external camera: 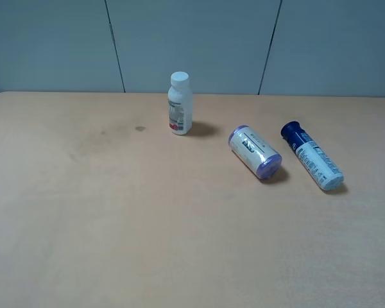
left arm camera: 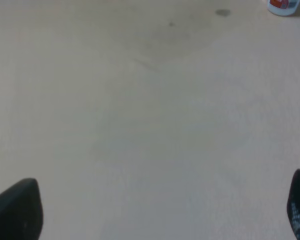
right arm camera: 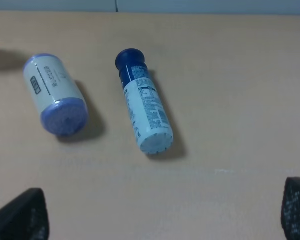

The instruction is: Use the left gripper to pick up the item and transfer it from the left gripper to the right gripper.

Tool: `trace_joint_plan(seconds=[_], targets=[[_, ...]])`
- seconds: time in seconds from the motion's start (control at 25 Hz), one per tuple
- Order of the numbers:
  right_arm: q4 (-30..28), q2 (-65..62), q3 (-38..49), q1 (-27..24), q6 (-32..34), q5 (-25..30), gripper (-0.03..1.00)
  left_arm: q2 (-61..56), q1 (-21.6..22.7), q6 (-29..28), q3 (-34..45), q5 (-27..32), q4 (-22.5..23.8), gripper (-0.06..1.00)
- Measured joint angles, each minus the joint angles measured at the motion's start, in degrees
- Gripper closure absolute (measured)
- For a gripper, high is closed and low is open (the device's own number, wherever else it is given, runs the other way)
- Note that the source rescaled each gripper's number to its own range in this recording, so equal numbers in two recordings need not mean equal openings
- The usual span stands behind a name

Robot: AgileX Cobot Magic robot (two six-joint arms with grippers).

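Wide bare stretch of tan wooden tabletop (external camera: 115, 224) across the left and lower frame in the high view, ending at the grey panelled wall along the top. At right of centre, lying flat: tall slim blue-capped bottle with blue-and-white label (external camera: 312, 156), print too small to read, just beside a toppled stubby white can with purple rims (external camera: 255, 152); farther up, left of them, an upright small white bottle with white cap (external camera: 179, 103). Left claw (left arm camera: 150, 210) and right claw (right arm camera: 165, 212) both spread wide, gripping nothing, fingertips only at the frame corners.
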Motion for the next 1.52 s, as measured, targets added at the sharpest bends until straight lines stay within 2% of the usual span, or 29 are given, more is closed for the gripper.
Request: trace_joint_plan(seconds=[0.4,0.68,1.52], targets=[[0.0,0.0,0.0,-0.2,0.3,0.0,-0.03,0.0,0.0,0.0,0.0,0.0,0.0,-0.02],[-0.1,0.0,0.0,-5.0,0.4,-0.1,-0.03,0.0,0.0,0.0,0.0,0.0,0.0,-0.02],[-0.2,0.0,0.0,-5.1,0.4,-0.1,-0.03,0.0,0.0,0.0,0.0,0.0,0.0,-0.02]])
